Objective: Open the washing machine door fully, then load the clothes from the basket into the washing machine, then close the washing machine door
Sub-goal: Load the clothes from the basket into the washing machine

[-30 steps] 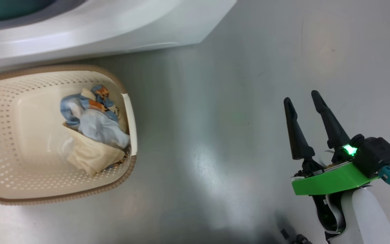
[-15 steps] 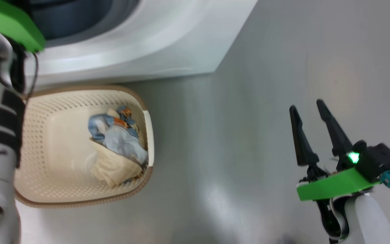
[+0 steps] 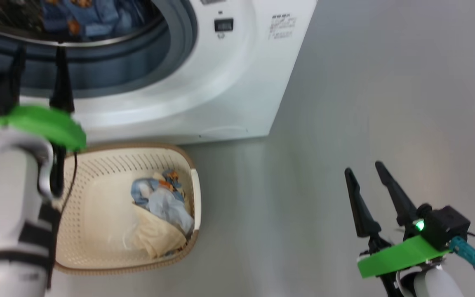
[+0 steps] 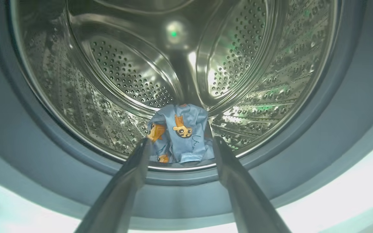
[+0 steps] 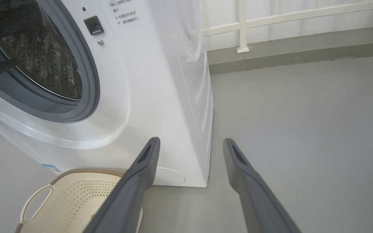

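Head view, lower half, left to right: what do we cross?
left forearm → basket → floor → right tool

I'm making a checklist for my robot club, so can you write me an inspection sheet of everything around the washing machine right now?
Surface: smooth grey floor, a bit shiny.
Job's things: washing machine with its mouth uncovered; one blue garment with orange prints lies in the drum; the basket on the floor in front holds more clothes, blue and cream.
Clutter: nothing seen.
Grippers: left gripper open, at the drum's mouth; right gripper open, empty, above the floor.
Cables: thin black cable hangs by the left arm over the basket; teal plug with a cable at the right wrist.
Surroundings: white railing and grey kerb behind.
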Tool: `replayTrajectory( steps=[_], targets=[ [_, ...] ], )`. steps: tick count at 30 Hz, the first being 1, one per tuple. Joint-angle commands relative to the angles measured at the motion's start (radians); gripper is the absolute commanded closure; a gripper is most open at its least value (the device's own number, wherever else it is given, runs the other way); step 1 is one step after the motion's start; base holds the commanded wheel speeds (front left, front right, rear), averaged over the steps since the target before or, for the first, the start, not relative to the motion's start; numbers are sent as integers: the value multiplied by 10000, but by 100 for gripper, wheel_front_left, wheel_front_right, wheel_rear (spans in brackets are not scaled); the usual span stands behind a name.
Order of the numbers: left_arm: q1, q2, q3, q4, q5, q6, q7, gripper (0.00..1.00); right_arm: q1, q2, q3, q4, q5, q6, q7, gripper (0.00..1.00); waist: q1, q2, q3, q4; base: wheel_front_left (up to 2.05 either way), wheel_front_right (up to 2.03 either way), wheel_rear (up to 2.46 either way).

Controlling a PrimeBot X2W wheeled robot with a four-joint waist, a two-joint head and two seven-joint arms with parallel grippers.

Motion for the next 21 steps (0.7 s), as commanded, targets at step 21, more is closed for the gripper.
replayTrajectory(
  steps=[21],
  targets=[
    [7707,468,1749,-6551,-597,1491,-43,0,1639,109,323,-141,127,14,-48,0,0,0,-3081,-126,0,0,0]
  ],
)
